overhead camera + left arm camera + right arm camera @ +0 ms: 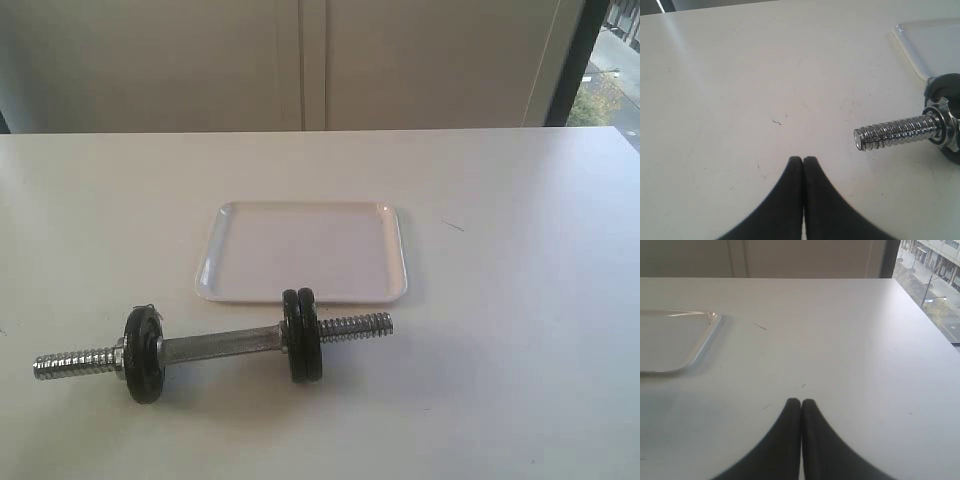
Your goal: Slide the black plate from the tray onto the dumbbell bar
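The white tray (300, 250) lies on the table with nothing in it. In front of it rests the chrome dumbbell bar (220, 346). Two black plates (302, 335) sit side by side on its right part, and a single black plate (143, 353) sits near its left end. Neither gripper shows in the exterior view. In the left wrist view my left gripper (803, 159) is shut and empty above bare table, apart from the bar's threaded end (900, 131) and a black plate's edge (946, 86). My right gripper (800, 401) is shut and empty, with the tray (670, 340) off to one side.
The white table (520, 300) runs to a far edge below a pale wall. A window strip (610, 80) is at the far right. The tray's corner (932, 45) shows beyond the plate in the left wrist view.
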Tool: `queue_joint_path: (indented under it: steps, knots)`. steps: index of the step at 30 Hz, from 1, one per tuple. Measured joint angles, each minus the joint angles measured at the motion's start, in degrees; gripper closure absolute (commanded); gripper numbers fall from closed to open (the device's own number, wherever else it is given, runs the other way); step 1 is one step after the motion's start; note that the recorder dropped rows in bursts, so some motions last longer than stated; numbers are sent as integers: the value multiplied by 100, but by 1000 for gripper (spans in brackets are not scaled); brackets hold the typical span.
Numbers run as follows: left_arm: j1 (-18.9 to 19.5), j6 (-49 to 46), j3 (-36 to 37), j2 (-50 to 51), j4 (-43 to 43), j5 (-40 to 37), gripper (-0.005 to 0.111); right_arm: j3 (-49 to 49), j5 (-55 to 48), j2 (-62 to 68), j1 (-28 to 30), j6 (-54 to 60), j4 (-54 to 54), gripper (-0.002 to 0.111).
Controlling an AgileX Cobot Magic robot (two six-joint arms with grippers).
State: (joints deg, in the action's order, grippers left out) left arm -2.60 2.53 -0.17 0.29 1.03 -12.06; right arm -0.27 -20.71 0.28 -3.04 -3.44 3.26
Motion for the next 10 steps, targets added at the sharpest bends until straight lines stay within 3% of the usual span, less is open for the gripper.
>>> queue_joint_path:
  steps: [10]
  knots:
    - [0, 0, 0, 0, 0, 0, 107, 0, 0, 0, 0, 11, -21, 108]
